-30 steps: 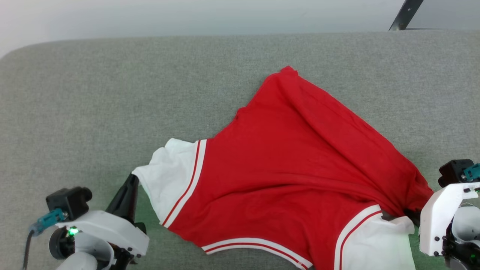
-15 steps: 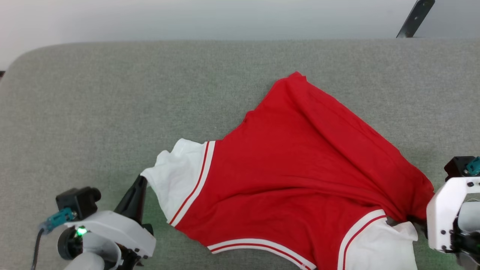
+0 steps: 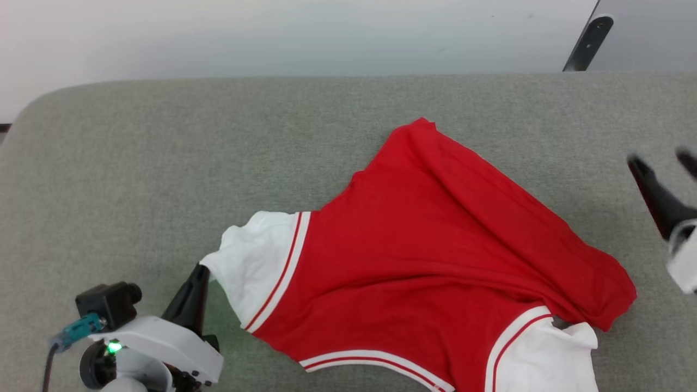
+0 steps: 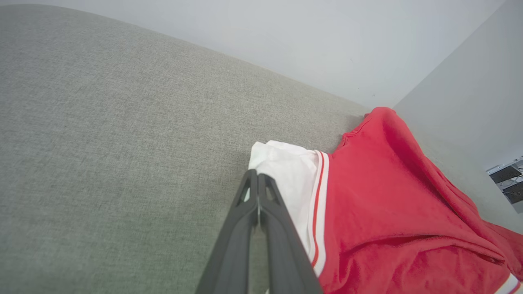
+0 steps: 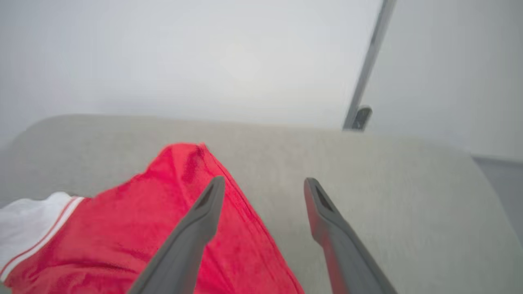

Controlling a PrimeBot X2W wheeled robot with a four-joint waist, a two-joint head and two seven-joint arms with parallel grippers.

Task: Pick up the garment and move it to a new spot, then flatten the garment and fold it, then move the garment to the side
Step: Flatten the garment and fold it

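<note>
The garment (image 3: 425, 261) is red with white sleeves and lies rumpled, lettering hidden, on the grey cloth surface (image 3: 163, 163). My left gripper (image 3: 200, 269) sits at the lower left, shut on the corner of the garment's left white sleeve (image 3: 250, 272). In the left wrist view the closed fingers (image 4: 256, 179) meet the sleeve's (image 4: 286, 167) hem. My right gripper (image 3: 661, 160) hangs blurred at the right edge, open and apart from the garment. Its wrist view shows the open gripper (image 5: 263, 181) above the surface beside the garment's (image 5: 143, 228) red edge, with nothing between the fingers.
A dark metal bar (image 3: 585, 41) rises beyond the far right edge of the surface, also visible as the bar (image 5: 363, 102) in the right wrist view. A pale wall lies behind. Bare grey cloth spreads to the left and behind the garment.
My right gripper opened, let go of the garment's right side and moved up and away. The freed red corner settled on the surface. The head camera shifted slightly.
</note>
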